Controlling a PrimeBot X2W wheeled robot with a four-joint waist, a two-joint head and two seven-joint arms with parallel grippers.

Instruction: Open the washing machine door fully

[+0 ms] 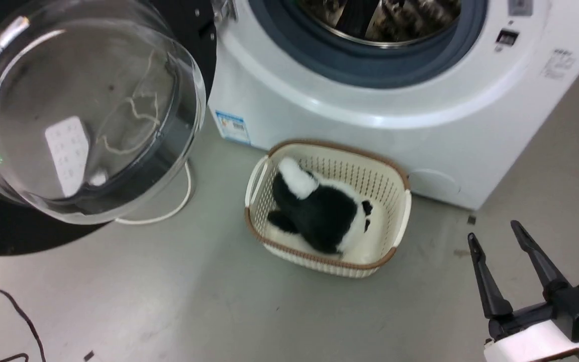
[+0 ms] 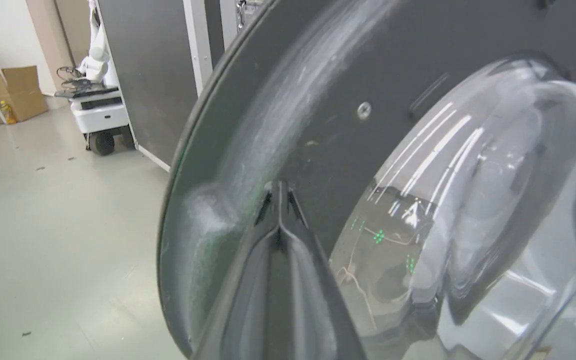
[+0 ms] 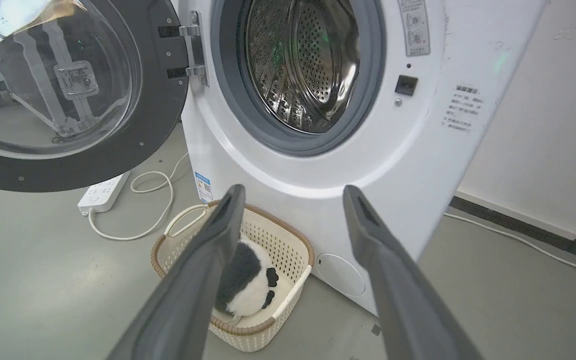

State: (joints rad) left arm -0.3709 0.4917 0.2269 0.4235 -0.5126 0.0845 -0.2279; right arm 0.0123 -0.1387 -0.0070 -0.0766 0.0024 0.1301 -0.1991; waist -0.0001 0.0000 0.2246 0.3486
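The washing machine door (image 1: 28, 236) stands swung out to the left of the white machine (image 1: 319, 100), its clear glass bowl (image 1: 78, 110) bulging toward me. In the left wrist view my left gripper (image 2: 279, 186) is shut with nothing between its fingers. Its tips rest at the inner face of the door's black rim (image 2: 318, 100), beside the glass bowl (image 2: 468, 200). My right gripper (image 1: 493, 230) hangs open at the lower right, apart from the machine. From the right wrist, the open right gripper (image 3: 293, 190) faces the door (image 3: 158, 125), its hinge (image 3: 195, 50) and the steel drum (image 3: 303, 65).
A cream basket (image 1: 400, 201) holding a black-and-white plush toy (image 1: 319, 211) sits on the floor before the machine. A white power strip (image 3: 103, 192) and its cord lie under the door. A wheeled cart (image 2: 98, 110) and cardboard boxes (image 2: 13, 90) stand beyond the door.
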